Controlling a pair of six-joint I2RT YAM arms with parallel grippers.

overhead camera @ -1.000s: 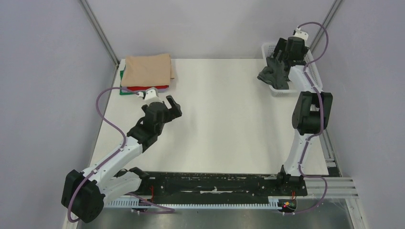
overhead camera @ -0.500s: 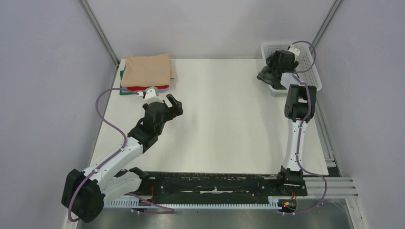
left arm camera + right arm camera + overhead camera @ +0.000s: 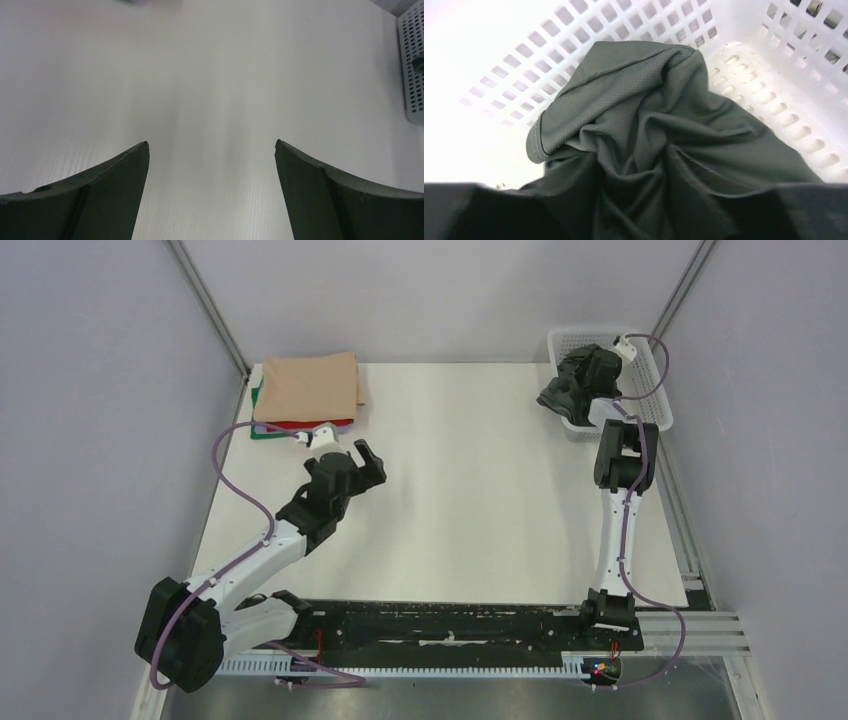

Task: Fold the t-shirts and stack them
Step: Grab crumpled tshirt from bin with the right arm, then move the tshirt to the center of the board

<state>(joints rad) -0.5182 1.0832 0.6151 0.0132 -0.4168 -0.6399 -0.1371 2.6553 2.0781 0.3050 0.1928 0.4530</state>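
Note:
A dark charcoal-grey t-shirt lies crumpled in the white lattice basket at the back right, spilling over its left rim. My right gripper is pushed down into it. In the right wrist view the grey cloth bunches into folds between my dark, blurred fingers; how far the jaws have come together does not show. At the back left a folded tan t-shirt tops a stack over a red one and a green one. My left gripper hovers open over bare table.
The basket's lattice wall surrounds the cloth on the right and far sides. Its corner shows at the right edge of the left wrist view. Grey walls close in the table on three sides.
My right arm has dropped from above the basket down into the dark t-shirt, and its jaws are coming together. The left arm has edged slightly forward, still open.

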